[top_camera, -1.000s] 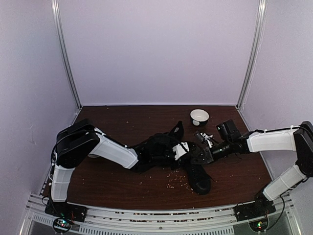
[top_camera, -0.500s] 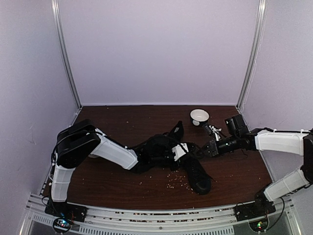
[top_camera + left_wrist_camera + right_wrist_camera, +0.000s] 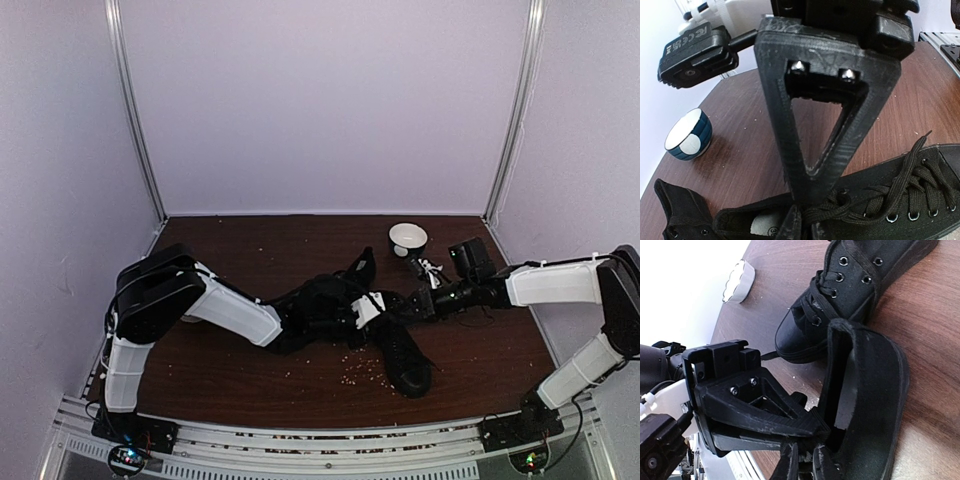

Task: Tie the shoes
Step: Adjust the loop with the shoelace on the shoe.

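Shoes (image 3: 404, 358) sit mid-tabletop (image 3: 230, 250), open room far left. Left hand (image 3: 801, 221) pinches lace (image 3: 840, 210); right hand (image 3: 805, 462), grip unclear, moved nearer bowl (image 3: 408, 238).

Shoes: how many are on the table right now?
2. One shoe lies right of centre, toe toward the near edge; the other shoe sits just behind it mid-table, partly hidden under the left arm.

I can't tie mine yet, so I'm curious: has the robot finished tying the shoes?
Not yet. Done: nothing, no bow shows on either shoe. In hand: the left gripper is shut on the loose laces of the near shoe, and the right gripper sits closed right beside it; whether it grips lace too is unclear. Left: the knot and bow here, then the other shoe.
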Tool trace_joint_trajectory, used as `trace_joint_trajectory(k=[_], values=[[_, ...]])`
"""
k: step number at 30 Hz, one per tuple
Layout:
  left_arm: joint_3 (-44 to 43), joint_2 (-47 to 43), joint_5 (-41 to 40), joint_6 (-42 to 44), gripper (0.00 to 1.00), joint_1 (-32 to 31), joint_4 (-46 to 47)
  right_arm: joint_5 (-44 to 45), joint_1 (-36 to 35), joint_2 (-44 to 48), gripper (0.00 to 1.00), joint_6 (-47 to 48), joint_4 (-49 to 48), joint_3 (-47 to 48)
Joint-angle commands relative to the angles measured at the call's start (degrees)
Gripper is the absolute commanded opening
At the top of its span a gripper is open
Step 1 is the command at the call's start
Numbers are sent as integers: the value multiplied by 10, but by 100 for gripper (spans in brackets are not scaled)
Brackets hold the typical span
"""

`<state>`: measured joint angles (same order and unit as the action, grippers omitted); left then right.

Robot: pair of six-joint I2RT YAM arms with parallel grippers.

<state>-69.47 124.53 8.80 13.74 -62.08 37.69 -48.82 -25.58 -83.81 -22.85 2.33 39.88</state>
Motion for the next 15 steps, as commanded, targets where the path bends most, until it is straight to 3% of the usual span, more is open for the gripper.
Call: trace_joint_trajectory(k=[1,15], values=[[-2,10,1,-8,7,1,36,-13,-8,-10,10,-8,-32,11],[-11,19,1,-20,8,1,47,-46,-32,-33,15,-14,-45,12]])
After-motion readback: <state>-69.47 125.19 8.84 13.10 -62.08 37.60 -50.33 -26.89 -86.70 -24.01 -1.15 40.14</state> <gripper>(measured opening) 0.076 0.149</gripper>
